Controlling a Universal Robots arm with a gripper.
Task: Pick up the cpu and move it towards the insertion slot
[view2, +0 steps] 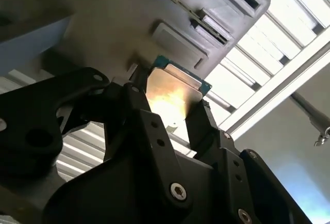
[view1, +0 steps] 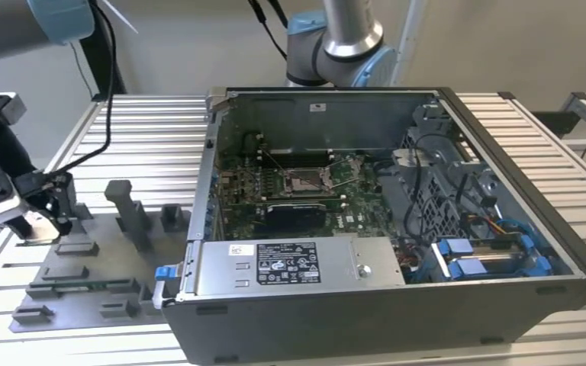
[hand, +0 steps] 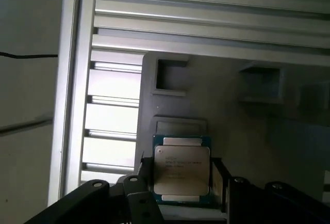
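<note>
One gripper (view1: 40, 223): you have it at the exterior view's left, low over the grey tray (view1: 104, 267), well apart from the open computer case (view1: 323, 114).
Grip: its jaws are closed in on the cpu (hand: 181, 170). In both wrist views you can see a black finger (view2: 205, 126) pressed against each of two opposite edges of the chip.
Cpu: your chip sits between the fingertips with its silvery top facing the first wrist view. In the second wrist view its metal face (view2: 172, 92) catches a bright glare and a thin green rim shows along one edge.
Tray: the first wrist view shows you its grey blocks and square recesses (hand: 170, 74) just beyond the chip. The chip does not touch the tray.
Insertion slot (view1: 304, 181): you find it inside the case on the green board, a square socket with a shiny frame, far from the gripper toward the exterior view's right.
Silver box (view1: 272, 267): it lies along the near edge of the case, between the socket and the camera.
Table (view1: 537, 137): ribbed aluminium, carrying both tray and case.
</note>
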